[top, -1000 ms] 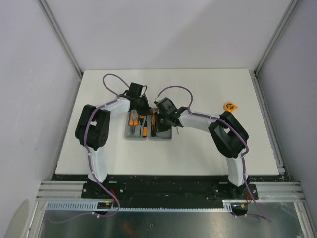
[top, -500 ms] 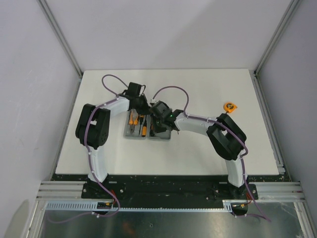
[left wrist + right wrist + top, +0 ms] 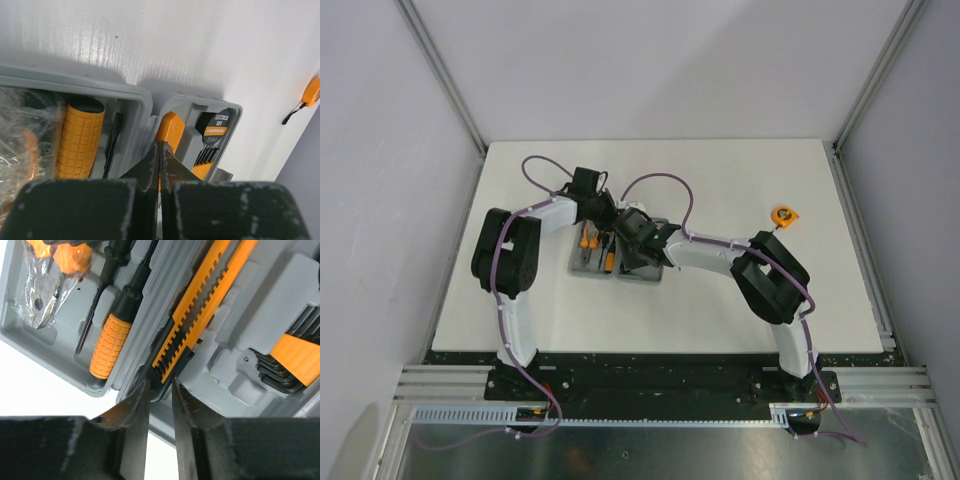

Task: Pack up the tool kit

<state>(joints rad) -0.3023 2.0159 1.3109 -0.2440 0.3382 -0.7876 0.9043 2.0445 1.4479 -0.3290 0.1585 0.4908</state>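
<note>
Case: the grey tool kit case point(image 3: 582, 270) lies open and flat near the middle of the white tabletop point(image 3: 720, 180), its two halves side by side, just ahead of both my arms.
Left half: a screwdriver point(image 3: 111, 346) with a ribbed orange handle lies in its slot; a clear plastic bag point(image 3: 42, 285) with orange-handled pieces inside sits toward 10 o'clock of it in my right wrist view.
Right half: the orange-and-black knife point(image 3: 200, 310) lies in a long slot beside the hinge, running from 1 o'clock down to 7 o'clock in that view; the hex keys point(image 3: 295, 352) in their orange holder sit at 3 o'clock of it. A label reading "electrical tape" point(image 3: 218, 125) shows in the far corner.
Tape measure: the orange tape measure point(image 3: 784, 214) lies alone on the tabletop, well apart from the case, toward 2 o'clock of it in the top view.
Left gripper: my left gripper point(image 3: 160, 146) is pressed together with nothing between its fingers, its tip at the knife's far end, beside the hinge.
Right gripper: my right gripper point(image 3: 159, 387) stands slightly spread, pinching nothing; its tips sit just beside the knife's black lower end, at the case's hinge ridge.
</note>
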